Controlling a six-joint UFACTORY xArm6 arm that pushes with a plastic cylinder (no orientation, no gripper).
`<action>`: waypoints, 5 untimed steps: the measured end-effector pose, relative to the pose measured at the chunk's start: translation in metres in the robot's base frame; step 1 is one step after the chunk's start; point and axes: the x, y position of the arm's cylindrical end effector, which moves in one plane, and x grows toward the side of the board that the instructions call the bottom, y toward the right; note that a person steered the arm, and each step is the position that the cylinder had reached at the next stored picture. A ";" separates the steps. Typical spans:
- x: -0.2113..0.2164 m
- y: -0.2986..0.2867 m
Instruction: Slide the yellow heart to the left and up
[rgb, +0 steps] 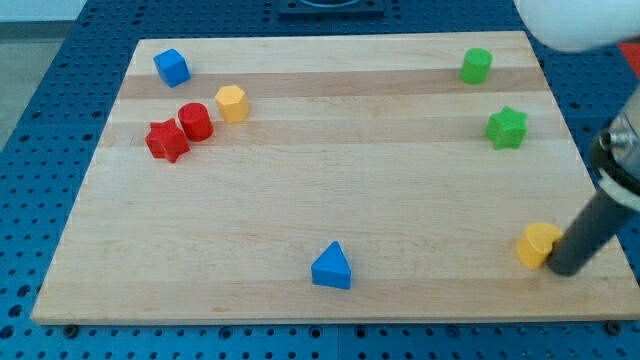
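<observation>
Since my tip (566, 270) sits right against the yellow heart (538, 245) on its right side, down in the near right corner of the board (300, 180), it's just a bare rod touching, holding nothing. Risk I see: pushing off-centre could spin the heart so it slips off the tip and drifts wrong.

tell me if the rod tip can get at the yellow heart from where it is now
Probably yes: my tip sits right against the yellow heart on its right side in the view, with nothing between them.
</observation>
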 end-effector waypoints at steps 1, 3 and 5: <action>-0.033 -0.004; -0.034 -0.053; -0.037 -0.021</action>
